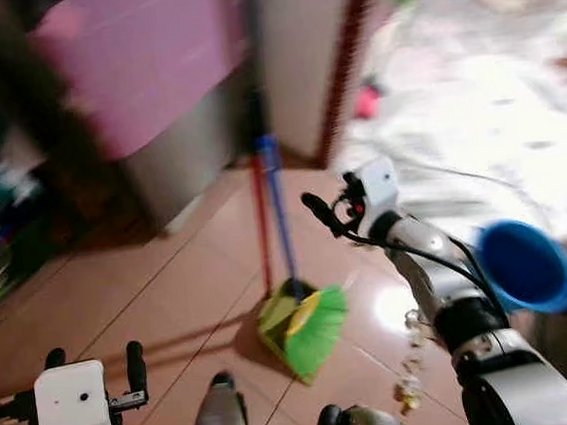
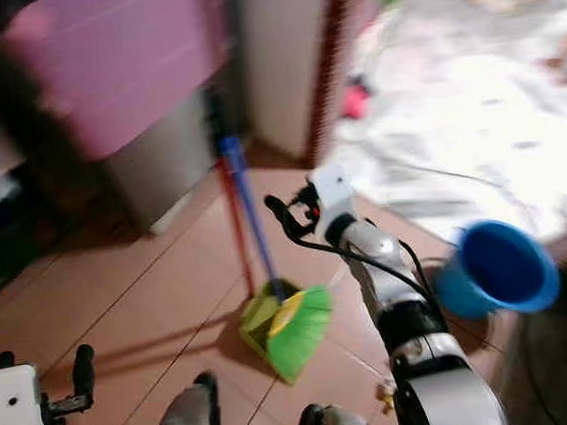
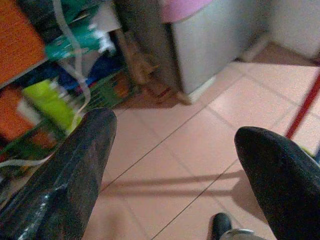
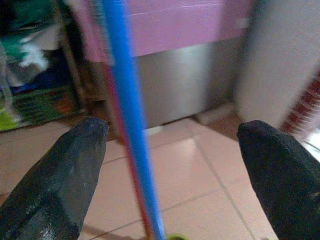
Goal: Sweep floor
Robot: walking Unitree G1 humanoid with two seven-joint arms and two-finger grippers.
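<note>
The right tool [image 4: 165, 165], fingers spread wide, faces the blue-handled green-bristled broom [image 1: 304, 321] standing upright, ready to grasp; the left tool [image 3: 172, 170] hangs released.

**Broom by cabinet, both arms raised, frame blurred**

Blurred frame. Broom [image 1: 309, 325] with green bristles stood on the tiled floor [image 1: 151, 296], its blue handle upright in front of a grey cabinet [image 1: 182, 147] under a pink top [image 1: 143, 55]. A red stick [image 1: 262, 225] ran just beside the handle. Right gripper [image 1: 322, 212] was held out near the handle, not touching it; finger spacing unclear. Left gripper [image 1: 95, 359] sat low left, fingers apart, nothing between them. Blue bucket [image 1: 527, 266] was right of the right arm. Small debris [image 1: 410, 361] lay on the floor near that arm. White cloth [image 1: 476, 124] covered the far right.
</note>
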